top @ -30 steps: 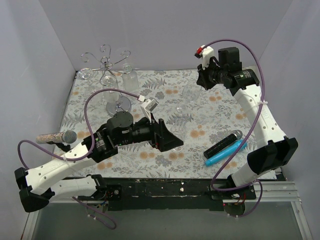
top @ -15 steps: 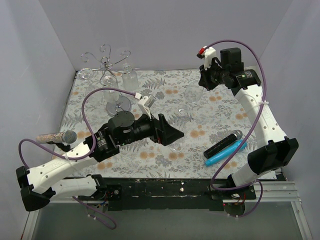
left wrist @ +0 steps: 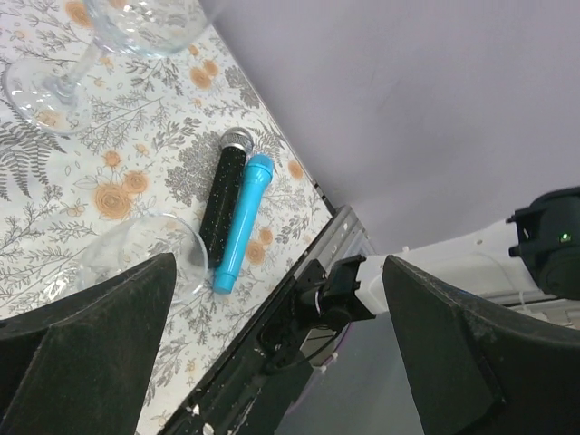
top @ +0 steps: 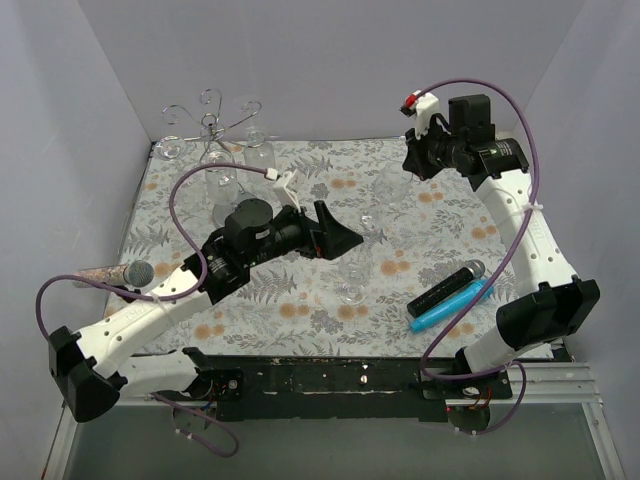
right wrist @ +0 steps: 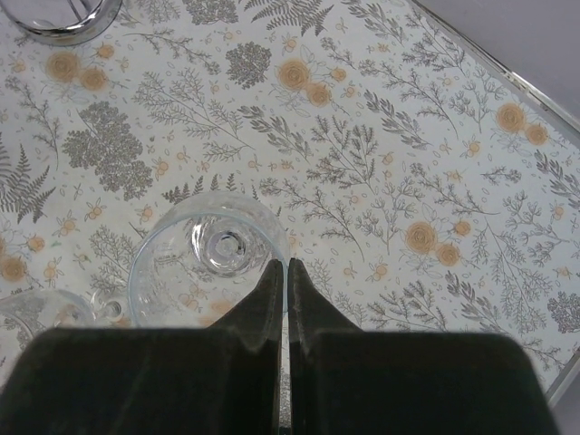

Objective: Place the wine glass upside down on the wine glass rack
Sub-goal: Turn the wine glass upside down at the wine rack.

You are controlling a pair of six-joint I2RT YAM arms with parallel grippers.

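Jaws wide apart and empty, the left gripper (top: 340,238) hovers just beyond the upright wine glass (top: 351,288), which stands toward the table's (top: 300,305) near edge; this arm looks nearer. The right gripper (right wrist: 283,269), pressed together, holds up a second glass (right wrist: 210,254). The rack (top: 210,130) occupies the far-left corner.

Silver wine glass rack (top: 212,128) stands far-left; clear wine glass (top: 384,188) upright mid-table.
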